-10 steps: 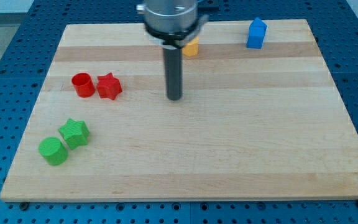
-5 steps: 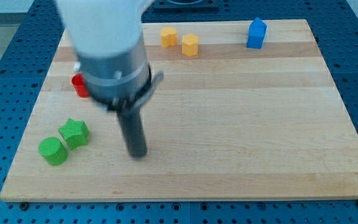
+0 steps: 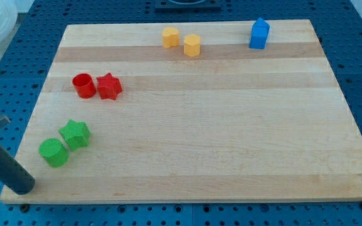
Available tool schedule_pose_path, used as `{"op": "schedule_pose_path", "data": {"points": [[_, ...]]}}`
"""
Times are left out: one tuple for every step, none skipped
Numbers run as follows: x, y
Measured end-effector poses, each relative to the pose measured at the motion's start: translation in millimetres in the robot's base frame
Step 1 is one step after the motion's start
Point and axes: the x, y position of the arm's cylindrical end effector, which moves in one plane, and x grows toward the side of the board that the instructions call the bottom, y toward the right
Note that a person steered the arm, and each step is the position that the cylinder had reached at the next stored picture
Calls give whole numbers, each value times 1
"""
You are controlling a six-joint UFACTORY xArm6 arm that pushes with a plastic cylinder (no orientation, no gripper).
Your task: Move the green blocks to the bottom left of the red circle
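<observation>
A green star block (image 3: 75,134) and a green round block (image 3: 53,152) sit side by side near the board's bottom left. The red circle (image 3: 83,85) stands above them at the left, with a red star block (image 3: 109,86) touching its right side. My tip (image 3: 21,187) rests at the board's bottom-left corner, below and left of the green round block, apart from it.
Two yellow blocks (image 3: 170,37) (image 3: 192,45) sit at the top centre. Two blue blocks stand together at the top right. The wooden board (image 3: 231,125) lies on a blue pegboard surface.
My tip has swept from the board's centre down and left to the bottom-left corner. No block has moved.
</observation>
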Motion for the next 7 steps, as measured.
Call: {"op": "schedule_pose_path", "data": {"points": [[0, -1], [0, -3], [0, -17], [0, -25], [-30, 26], [-73, 50], [-103, 52]]}}
